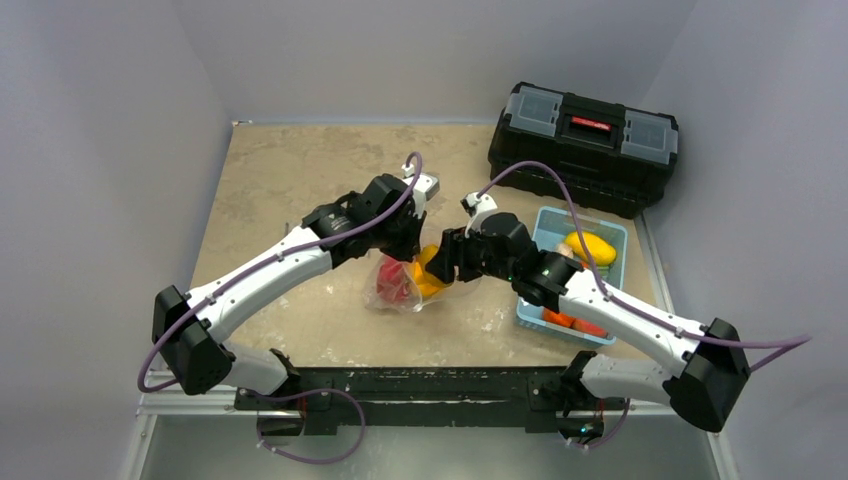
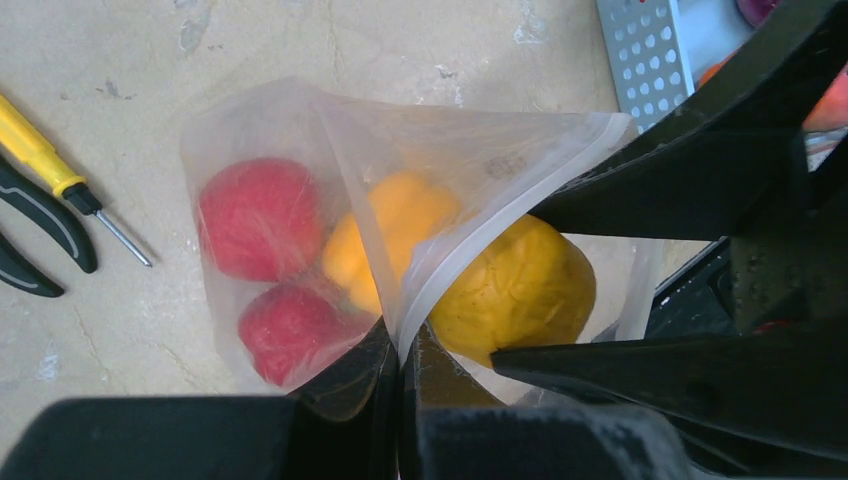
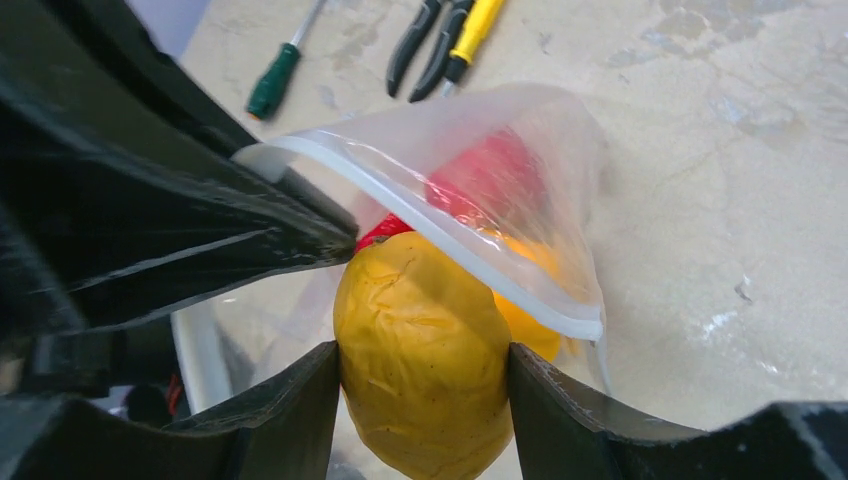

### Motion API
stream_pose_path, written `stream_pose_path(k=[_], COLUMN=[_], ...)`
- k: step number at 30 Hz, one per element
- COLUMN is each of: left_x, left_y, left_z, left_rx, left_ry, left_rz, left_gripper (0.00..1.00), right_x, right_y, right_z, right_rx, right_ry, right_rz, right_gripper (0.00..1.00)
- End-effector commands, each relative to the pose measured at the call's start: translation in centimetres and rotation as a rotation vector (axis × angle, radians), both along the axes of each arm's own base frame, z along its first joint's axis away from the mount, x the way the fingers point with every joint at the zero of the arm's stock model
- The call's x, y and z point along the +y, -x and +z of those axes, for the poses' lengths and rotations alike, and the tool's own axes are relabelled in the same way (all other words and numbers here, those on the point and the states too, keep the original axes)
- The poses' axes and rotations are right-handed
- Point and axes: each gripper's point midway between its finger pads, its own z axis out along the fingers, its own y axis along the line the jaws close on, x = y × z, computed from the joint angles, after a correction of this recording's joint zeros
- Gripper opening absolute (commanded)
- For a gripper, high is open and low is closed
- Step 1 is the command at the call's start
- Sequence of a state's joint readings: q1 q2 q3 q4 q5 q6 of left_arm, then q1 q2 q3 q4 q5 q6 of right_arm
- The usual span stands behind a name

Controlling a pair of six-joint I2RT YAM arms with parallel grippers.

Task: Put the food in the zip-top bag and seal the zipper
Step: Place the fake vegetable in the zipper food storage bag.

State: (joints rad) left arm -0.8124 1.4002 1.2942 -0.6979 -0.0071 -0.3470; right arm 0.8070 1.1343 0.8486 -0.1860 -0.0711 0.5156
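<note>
Right gripper (image 3: 424, 352), half open, clamps yellow food (image 3: 420, 300) at the zip-top bag (image 3: 530, 190); left gripper (image 2: 400, 342), closed, pinches its zipper (image 2: 470, 250).

The right gripper (image 3: 420, 385) clamps a yellow fruit (image 3: 415, 300) at the open mouth of the zip-top bag (image 3: 545, 140). Red food (image 3: 490, 175) lies inside. A green-handled screwdriver (image 3: 272, 82) rests far-left on the surface (image 3: 720, 150).

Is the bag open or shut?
Open: left fingers pinch one zipper edge; right fingers hold a yellow fruit at its mouth.

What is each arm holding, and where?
Left end effector pinches the bag by its zipper edge; right end effector grips the yellow fruit around its middle.
</note>
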Motion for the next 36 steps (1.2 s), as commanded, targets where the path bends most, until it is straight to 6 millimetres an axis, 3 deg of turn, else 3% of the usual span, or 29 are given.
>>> stream_pose_path(k=[1, 7, 13, 16, 20, 23, 27, 36], left_x=[-1.5, -2.1, -3.3, -3.5, -3.4, -2.9, -2.1, 0.1], left_y=[0.4, 0.8, 1.6, 2.3, 2.6, 2.3, 1.8, 0.3], left_z=[3.5, 6.2, 4.9, 4.1, 4.3, 4.1, 3.6, 3.6], left_rx=[-0.036, 0.006, 0.005, -0.009, -0.038, -0.052, -0.062, -0.111], left_ry=[0.107, 0.12, 0.173, 0.186, 0.193, 0.169, 0.129, 0.051], left_rz=[-0.043, -0.063, -0.15, -0.193, -0.225, -0.209, -0.169, -0.044], left_gripper=[0.0, 0.0, 0.0, 0.0, 0.0, 0.0, 0.0, 0.0], right_x=[-0.5, -1.4, -1.0, -1.1, 0.2, 0.8, 0.6, -2.5], right_y=[-2.1, -4.6, -5.8, -6.0, -5.9, -5.8, -5.4, -3.7], right_z=[1.9, 3.3, 3.5, 3.5, 1.8, 0.9, 0.3, 5.0], right_rx=[-0.046, -0.049, -0.025, -0.029, 0.009, 0.023, 0.035, -0.054], right_ry=[0.022, -0.058, -0.133, -0.134, -0.116, -0.063, -0.022, -0.004], right_rz=[-0.154, -0.362, -0.444, -0.459, -0.414, -0.371, -0.353, -0.338], right_gripper=[0.04, 0.12, 0.16, 0.33, 0.64, 0.76, 0.82, 0.85])
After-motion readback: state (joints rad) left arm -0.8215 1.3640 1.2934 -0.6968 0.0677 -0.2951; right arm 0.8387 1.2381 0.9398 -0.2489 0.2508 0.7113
